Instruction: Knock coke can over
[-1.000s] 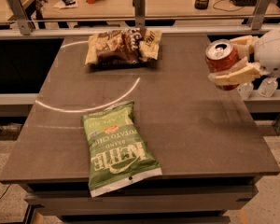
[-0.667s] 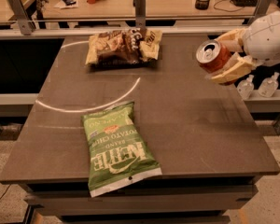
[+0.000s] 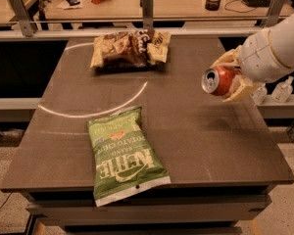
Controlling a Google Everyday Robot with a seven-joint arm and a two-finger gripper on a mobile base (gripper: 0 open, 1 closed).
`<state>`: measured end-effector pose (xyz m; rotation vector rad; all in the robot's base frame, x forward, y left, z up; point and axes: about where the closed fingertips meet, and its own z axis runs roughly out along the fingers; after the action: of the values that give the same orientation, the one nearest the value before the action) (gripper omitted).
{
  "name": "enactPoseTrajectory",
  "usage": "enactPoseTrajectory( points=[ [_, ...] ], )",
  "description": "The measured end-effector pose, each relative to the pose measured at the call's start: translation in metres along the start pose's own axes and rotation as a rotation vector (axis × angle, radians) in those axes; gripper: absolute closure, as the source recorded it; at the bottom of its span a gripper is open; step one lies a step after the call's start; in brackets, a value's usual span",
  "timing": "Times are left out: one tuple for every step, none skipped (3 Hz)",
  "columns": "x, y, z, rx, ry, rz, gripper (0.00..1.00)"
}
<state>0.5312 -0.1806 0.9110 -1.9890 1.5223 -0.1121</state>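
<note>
Noting my tool (image 3: 232, 77) pinching the coke can (image 3: 215, 81), tipped sideways with its silver top facing left, raised above the worktop's (image 3: 186, 136) right side.

The green chip bag (image 3: 125, 153) on the tabletop (image 3: 210, 146) carries white print, upside down from here: "KETTLE", "BRAND" and "POTATO CHIPS". No lettering can be read on the brown bags (image 3: 130, 48) at the far edge, nor on the coke can (image 3: 216, 81) clasped in the tool (image 3: 230, 77) at the right
</note>
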Motion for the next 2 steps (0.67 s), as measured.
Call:
enactPoseTrajectory(
  points=[
    [0.008, 0.016, 0.023, -0.036, 0.108, -0.094, 1.00],
    [0.010, 0.026, 0.042, -0.097, 0.144, -0.179, 1.00]
  ],
)
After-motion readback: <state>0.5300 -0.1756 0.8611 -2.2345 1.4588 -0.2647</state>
